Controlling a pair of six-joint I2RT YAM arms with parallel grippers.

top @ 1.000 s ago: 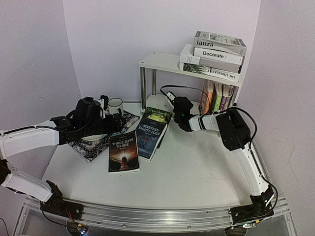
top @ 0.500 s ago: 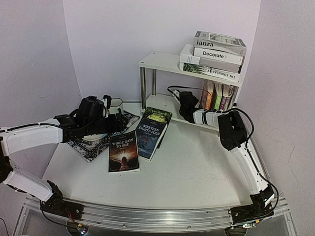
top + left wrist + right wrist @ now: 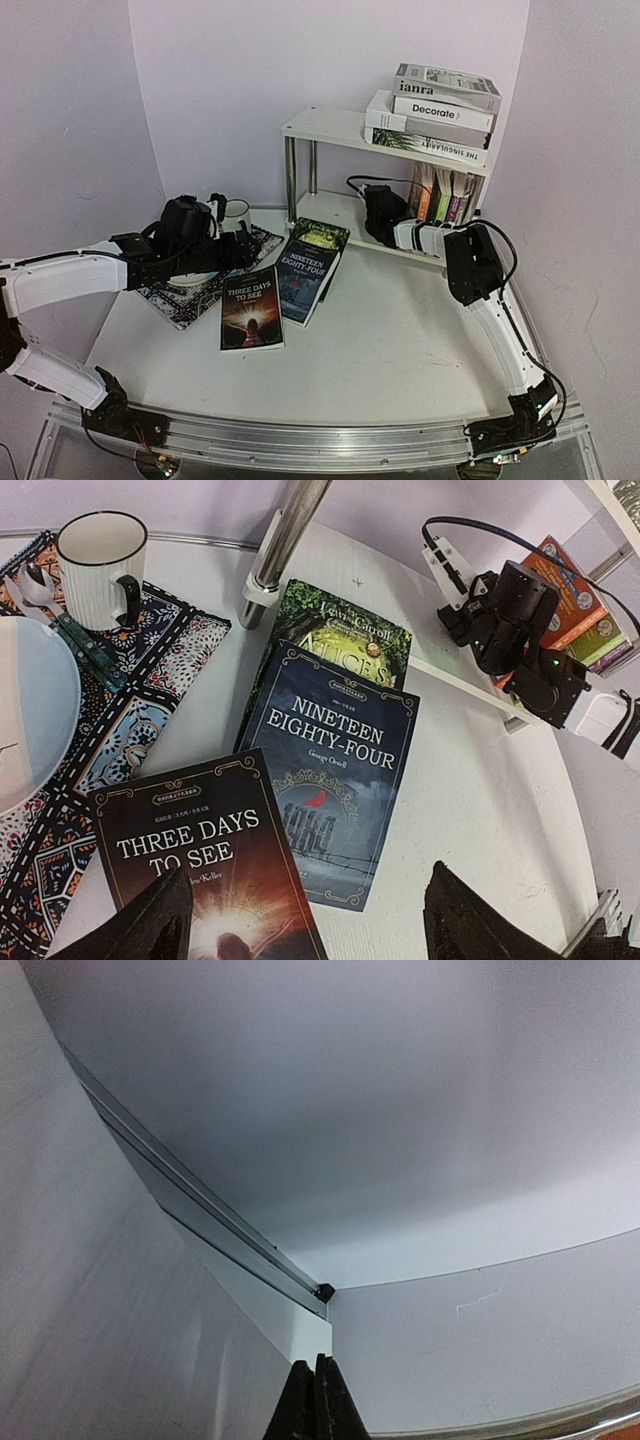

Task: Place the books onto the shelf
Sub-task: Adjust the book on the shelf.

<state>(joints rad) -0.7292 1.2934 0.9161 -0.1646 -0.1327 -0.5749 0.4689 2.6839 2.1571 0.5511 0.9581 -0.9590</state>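
Three books lie flat on the table: "Three Days to See" (image 3: 250, 308) (image 3: 200, 865), "Nineteen Eighty-Four" (image 3: 306, 278) (image 3: 335, 780) partly under it, and a green book (image 3: 322, 235) (image 3: 342, 635) under that one. My left gripper (image 3: 240, 248) (image 3: 310, 930) hovers open above the near two, nothing between its fingers (image 3: 150, 930). The white shelf (image 3: 330, 125) carries stacked hardbacks (image 3: 435, 115) on top and upright colourful paperbacks (image 3: 440, 195) (image 3: 575, 595) below. My right gripper (image 3: 375, 205) (image 3: 316, 1400) is shut and empty, reaching over the lower board left of the paperbacks.
A patterned mat (image 3: 190, 295) (image 3: 130, 700) at the left holds a white bowl (image 3: 30, 720) and a mug (image 3: 236, 212) (image 3: 100, 570). A chrome shelf leg (image 3: 291, 175) (image 3: 285, 535) stands behind the green book. The right wrist view shows only white surfaces and a metal strip (image 3: 200, 1220).
My right gripper has moved slightly right over the lower shelf board. The left arm has shifted slightly right. The books have not moved.
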